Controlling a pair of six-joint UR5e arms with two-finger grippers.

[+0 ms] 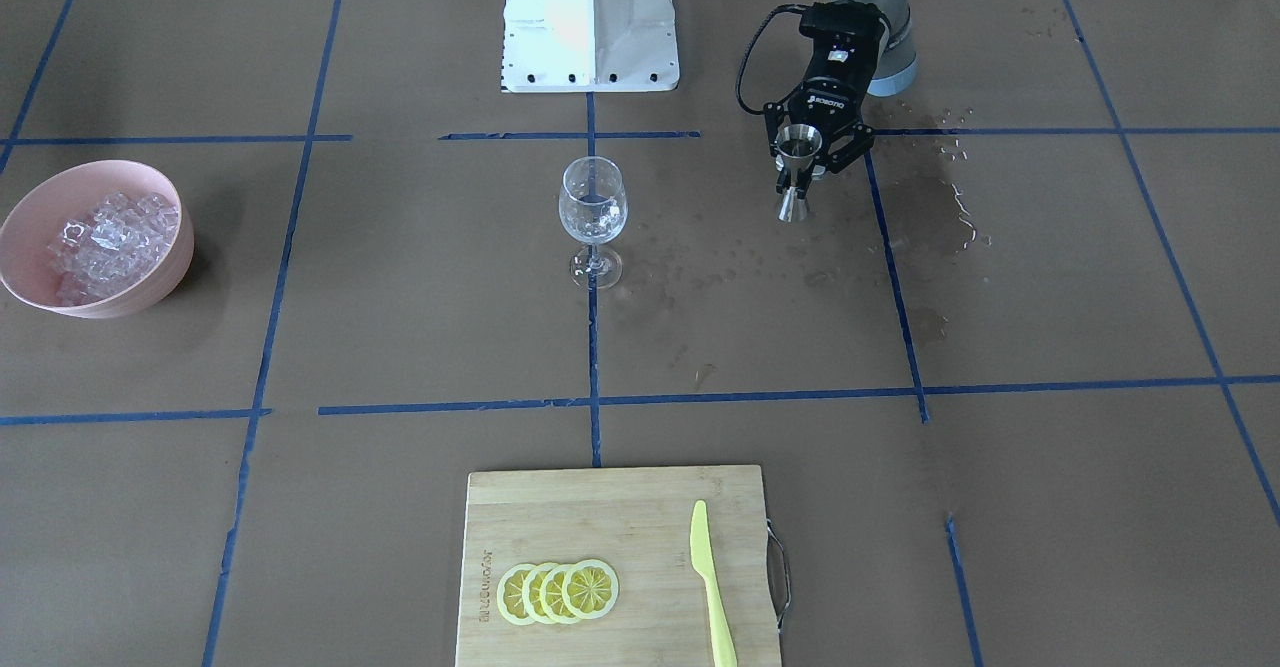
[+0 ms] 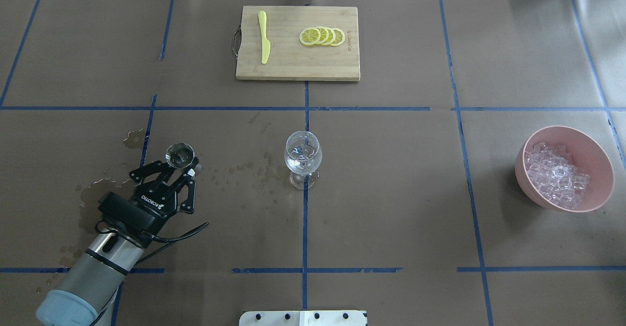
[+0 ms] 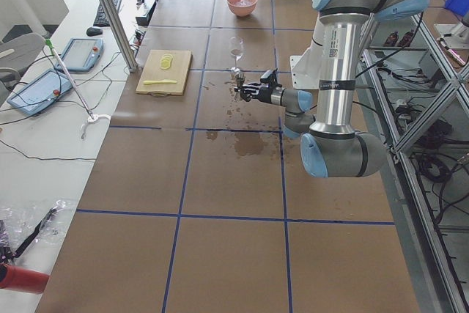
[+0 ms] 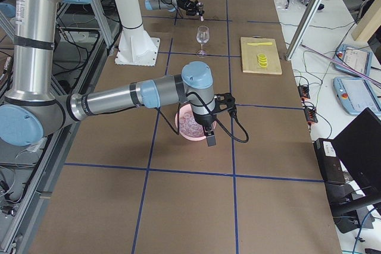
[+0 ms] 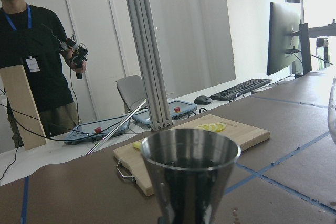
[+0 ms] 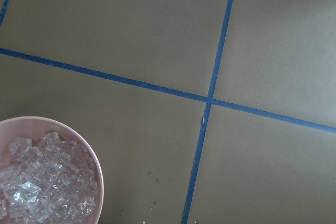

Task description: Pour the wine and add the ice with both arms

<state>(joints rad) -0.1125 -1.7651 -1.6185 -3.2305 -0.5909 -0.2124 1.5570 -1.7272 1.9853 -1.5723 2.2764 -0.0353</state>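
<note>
Overhead exterior: ice heaped in pink bowl, clear glassy cubes, whitish in the pile. Exterior right alone shows right gripper hanging at the bowl's near edge, just beside the ice; fingers spread or pressed, cannot tell. Left gripper pinches upright jigger, near glass, well apart from ice.
</note>
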